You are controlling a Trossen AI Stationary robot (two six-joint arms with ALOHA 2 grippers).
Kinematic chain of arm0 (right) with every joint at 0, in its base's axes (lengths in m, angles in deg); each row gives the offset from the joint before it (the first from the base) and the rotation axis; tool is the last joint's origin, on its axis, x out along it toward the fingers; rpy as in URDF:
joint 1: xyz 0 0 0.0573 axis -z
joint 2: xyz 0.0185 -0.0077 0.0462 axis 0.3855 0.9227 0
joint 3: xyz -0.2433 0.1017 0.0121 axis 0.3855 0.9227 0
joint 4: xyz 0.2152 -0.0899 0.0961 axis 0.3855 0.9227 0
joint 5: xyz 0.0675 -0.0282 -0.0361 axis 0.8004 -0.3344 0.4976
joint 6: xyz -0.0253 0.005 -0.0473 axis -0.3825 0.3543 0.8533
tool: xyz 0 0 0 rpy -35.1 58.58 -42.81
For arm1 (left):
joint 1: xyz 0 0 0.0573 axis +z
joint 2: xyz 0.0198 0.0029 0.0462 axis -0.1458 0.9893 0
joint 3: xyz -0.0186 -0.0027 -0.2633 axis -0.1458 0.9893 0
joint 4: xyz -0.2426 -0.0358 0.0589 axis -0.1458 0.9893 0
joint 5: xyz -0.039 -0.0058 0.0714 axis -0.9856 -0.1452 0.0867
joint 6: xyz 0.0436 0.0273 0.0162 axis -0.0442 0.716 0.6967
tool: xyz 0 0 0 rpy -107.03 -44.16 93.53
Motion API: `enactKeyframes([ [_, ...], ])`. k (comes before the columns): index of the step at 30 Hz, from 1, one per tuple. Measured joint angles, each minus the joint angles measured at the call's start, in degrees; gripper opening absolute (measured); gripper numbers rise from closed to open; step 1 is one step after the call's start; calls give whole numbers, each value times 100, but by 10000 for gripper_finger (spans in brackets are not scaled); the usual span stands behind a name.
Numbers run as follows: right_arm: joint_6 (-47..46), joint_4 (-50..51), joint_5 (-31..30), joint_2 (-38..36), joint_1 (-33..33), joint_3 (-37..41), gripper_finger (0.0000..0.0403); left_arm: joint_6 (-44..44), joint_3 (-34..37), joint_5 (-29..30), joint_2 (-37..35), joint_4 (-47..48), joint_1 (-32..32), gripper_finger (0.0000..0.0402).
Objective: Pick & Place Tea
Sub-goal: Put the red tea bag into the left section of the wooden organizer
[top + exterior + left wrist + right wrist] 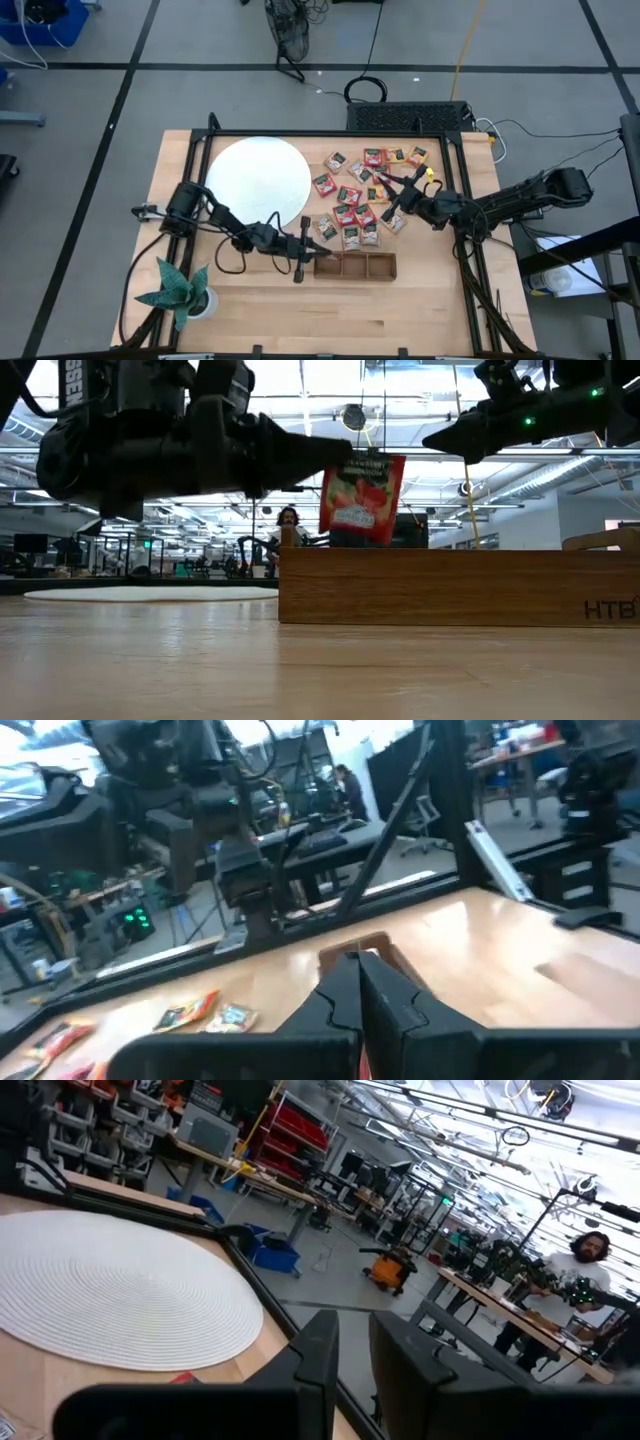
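I see the left gripper (335, 452) with its fingers (352, 988) pinched on a red tea sachet (362, 497), which hangs just above the wooden tray (450, 588), over its end nearest the white disc (257, 180). On my overhead view that gripper (303, 246) sits at the tray's (355, 265) left end. The right gripper (392, 207) hovers over the loose tea sachets (362, 198) scattered beside the disc, its fingers (322, 1350) a narrow gap apart and empty. A potted plant (180, 292) stands at the table's (430, 310) near left corner.
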Motion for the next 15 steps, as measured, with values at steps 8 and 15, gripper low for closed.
enactKeyframes([
  [8,-8,5,0,0,-2,0,45,-29,12,134,73,257,50,0],
  [15,35,-24,7,0,-2,-2,45,8,11,323,70,441,-68,0],
])
